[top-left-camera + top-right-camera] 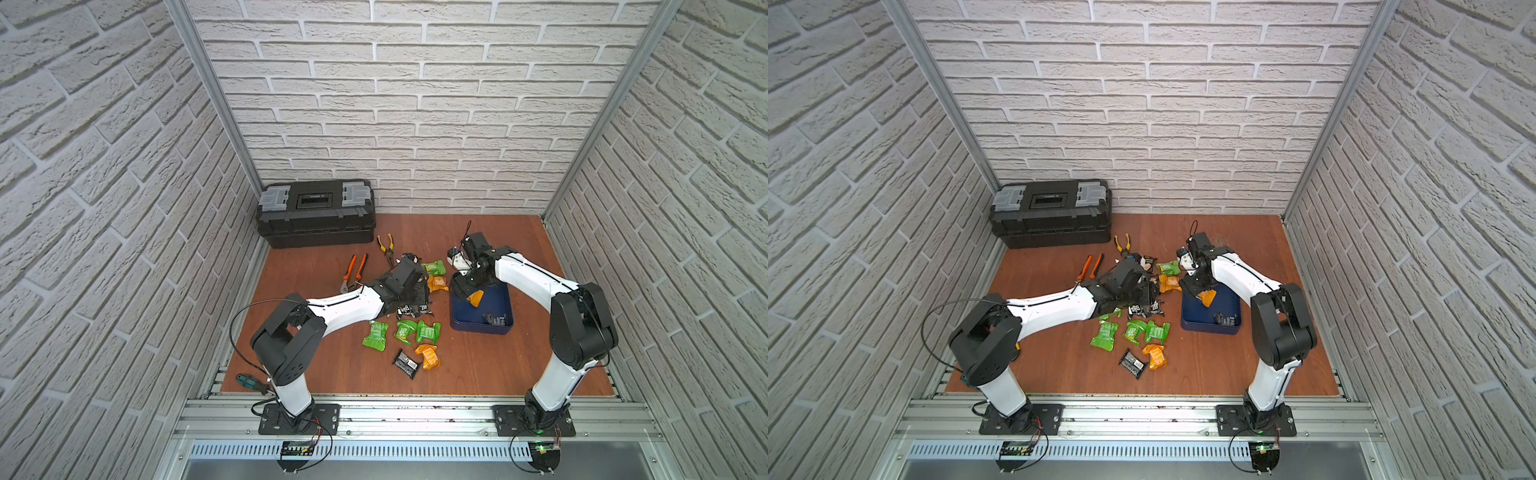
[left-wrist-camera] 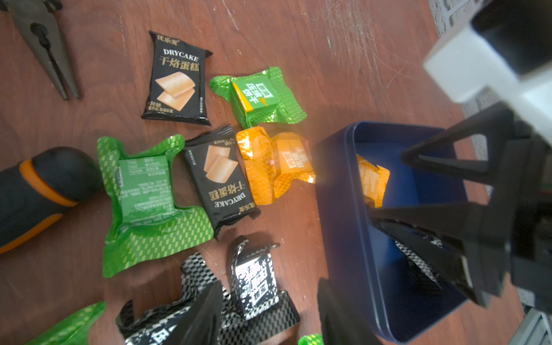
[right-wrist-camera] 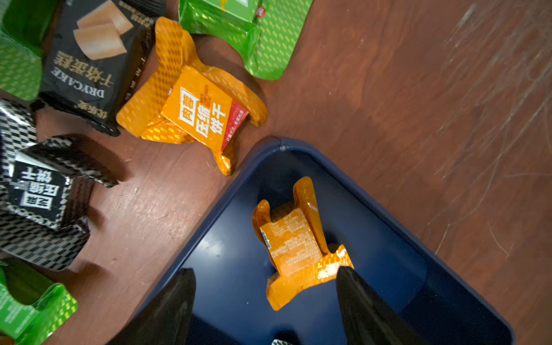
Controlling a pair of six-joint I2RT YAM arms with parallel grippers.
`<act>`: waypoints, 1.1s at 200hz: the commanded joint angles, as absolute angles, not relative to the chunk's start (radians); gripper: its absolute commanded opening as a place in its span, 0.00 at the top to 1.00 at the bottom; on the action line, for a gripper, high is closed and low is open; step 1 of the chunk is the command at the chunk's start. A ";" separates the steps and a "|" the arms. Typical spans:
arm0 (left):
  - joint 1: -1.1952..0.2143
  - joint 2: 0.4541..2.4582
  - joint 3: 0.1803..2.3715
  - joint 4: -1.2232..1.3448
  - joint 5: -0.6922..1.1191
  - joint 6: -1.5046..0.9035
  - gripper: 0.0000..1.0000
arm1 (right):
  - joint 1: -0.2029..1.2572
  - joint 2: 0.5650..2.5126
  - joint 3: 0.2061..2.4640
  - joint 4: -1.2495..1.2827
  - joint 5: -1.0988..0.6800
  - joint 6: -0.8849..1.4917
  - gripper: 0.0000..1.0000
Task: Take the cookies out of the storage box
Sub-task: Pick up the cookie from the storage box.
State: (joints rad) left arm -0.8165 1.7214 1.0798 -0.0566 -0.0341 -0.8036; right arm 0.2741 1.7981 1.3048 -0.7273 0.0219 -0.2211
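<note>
- Reddish wooden worktop (image 1: 478, 374), brick-pattern walls (image 1: 415, 104): crinkly green, orange and black foil cookie packets (image 1: 405, 330) lie spread beside the shallow navy-blue plastic storage box (image 1: 478, 336), evidently unloaded there.
- Right end effector (image 3: 265, 271): fingers apart inside the box, one tip touching an orange foil packet (image 3: 294, 248), probably the next pick.
- Left end effector (image 2: 268, 285): fingers apart over black packets outside, gripping nothing.

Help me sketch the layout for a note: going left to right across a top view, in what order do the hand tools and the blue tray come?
teal-handled screwdriver → orange-handled pliers → yellow-handled pliers → navy storage box
</note>
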 commanded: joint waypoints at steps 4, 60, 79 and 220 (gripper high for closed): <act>-0.809 1.673 1.049 -0.008 -0.023 -0.807 0.42 | 0.249 1.844 1.354 -0.753 0.008 -0.294 0.21; -0.804 1.662 1.028 0.005 -0.009 -0.809 0.42 | 0.234 1.918 1.367 -0.747 0.025 -0.307 0.21; -0.801 1.660 1.029 0.007 -0.008 -0.806 0.42 | 0.232 1.939 1.358 -0.732 0.034 -0.301 0.22; -0.799 1.603 1.006 -0.017 -0.117 -0.846 0.44 | 0.233 1.747 1.278 -0.679 0.060 -0.114 0.75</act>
